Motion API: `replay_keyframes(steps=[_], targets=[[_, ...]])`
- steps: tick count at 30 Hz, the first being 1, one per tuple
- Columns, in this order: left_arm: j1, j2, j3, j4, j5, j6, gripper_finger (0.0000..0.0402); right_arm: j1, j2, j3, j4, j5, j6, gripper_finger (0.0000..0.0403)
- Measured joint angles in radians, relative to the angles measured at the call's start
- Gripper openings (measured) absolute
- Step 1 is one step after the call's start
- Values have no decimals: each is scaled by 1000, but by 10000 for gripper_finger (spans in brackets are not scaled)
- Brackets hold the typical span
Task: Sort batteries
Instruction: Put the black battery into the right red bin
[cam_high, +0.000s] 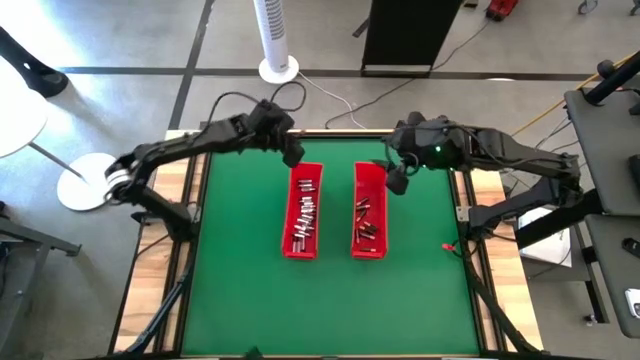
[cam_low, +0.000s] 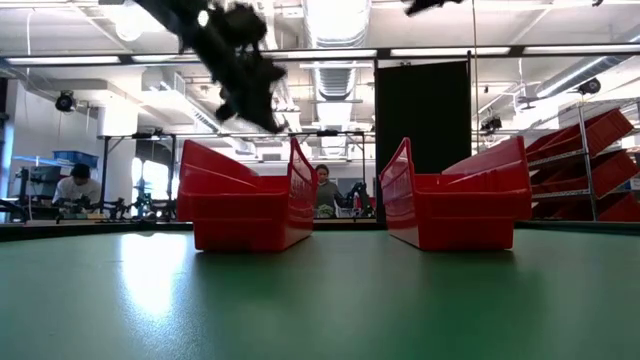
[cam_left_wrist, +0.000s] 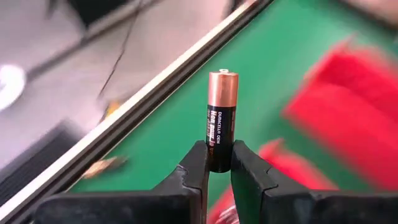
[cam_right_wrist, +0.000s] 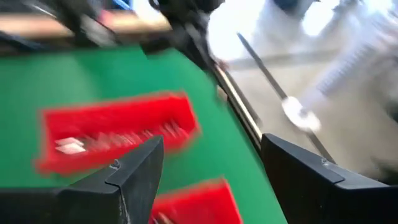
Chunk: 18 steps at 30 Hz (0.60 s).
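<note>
between the left gripper (cam_left_wrist: 219, 163) fingers, clamped upright: a "duracell" battery (cam_left_wrist: 222, 118); right gripper (cam_right_wrist: 211, 168) wide, empty.

Copper-topped black battery (cam_left_wrist: 222, 121) showing between dark fingers (cam_left_wrist: 193, 171) — red trays (cam_high: 302, 212) sitting on green table (cam_high: 240, 260), silvery batteries (cam_high: 304, 215) glinting inside.

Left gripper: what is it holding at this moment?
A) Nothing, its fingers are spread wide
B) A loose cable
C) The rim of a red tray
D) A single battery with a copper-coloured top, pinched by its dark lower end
D. In the left wrist view the left gripper pinches the dark lower end of one upright battery, whose copper-coloured top sticks out beyond the fingertips.
</note>
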Motion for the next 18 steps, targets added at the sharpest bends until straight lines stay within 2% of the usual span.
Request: replay_keyframes(steps=[2,4,7,10,13,18], targets=[[-60,-46,-19,104,33,-29,27,-7,7,-2,112,-93,-43,264],[-122,-83,-42,247,60,-75,27,-7,21,-2,236,-140,-67,264],[-213,-111,-73,472,67,-126,27,-7,51,-3,351,-154,-123,259],[-287,-113,-77,623,66,-133,28,-7,70,-3,415,-154,-153,254],[-338,-113,-56,696,63,-105,28,-7,75,16,478,-177,-139,254],[-384,-103,12,704,62,-41,28,-9,76,77,537,-291,-34,255]])
